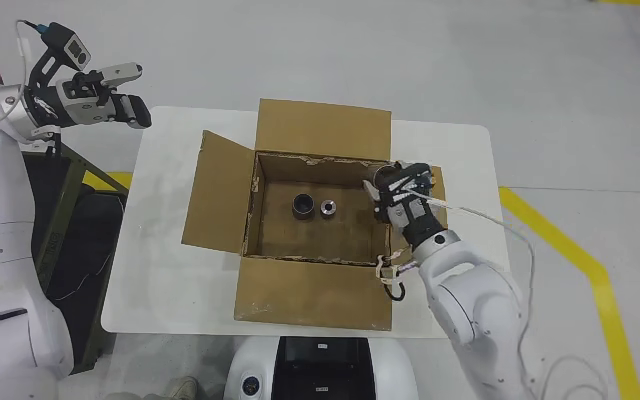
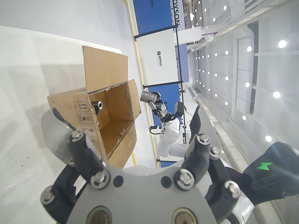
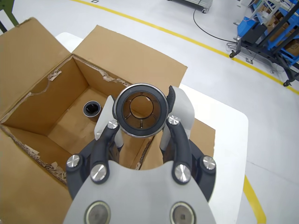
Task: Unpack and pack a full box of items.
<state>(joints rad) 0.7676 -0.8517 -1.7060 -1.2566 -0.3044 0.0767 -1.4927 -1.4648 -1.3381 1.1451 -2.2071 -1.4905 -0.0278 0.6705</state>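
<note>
An open cardboard box (image 1: pixel 272 260) stands in the middle of the white table (image 1: pixel 165 250). On its floor lie a dark metal cylinder (image 1: pixel 303 206) and a lighter metal one (image 1: pixel 328 208) side by side. My right gripper (image 3: pixel 141 104) is shut on a third hollow metal cylinder (image 3: pixel 141 110), held above the box's right wall; in the top view the right gripper (image 1: pixel 398 185) is at that wall. From the left wrist view the held cylinder (image 2: pixel 149 97) hangs just past the box (image 2: pixel 109 115). My left gripper (image 1: pixel 135 92) is open and holds nothing, out beyond the table's far left corner.
All of the box's flaps (image 1: pixel 322 130) are folded outward over the table. Bare table runs along the left side (image 1: pixel 150 290) and the far right corner (image 1: pixel 460 140). A dark stand (image 1: pixel 70 250) sits beside the table's left edge.
</note>
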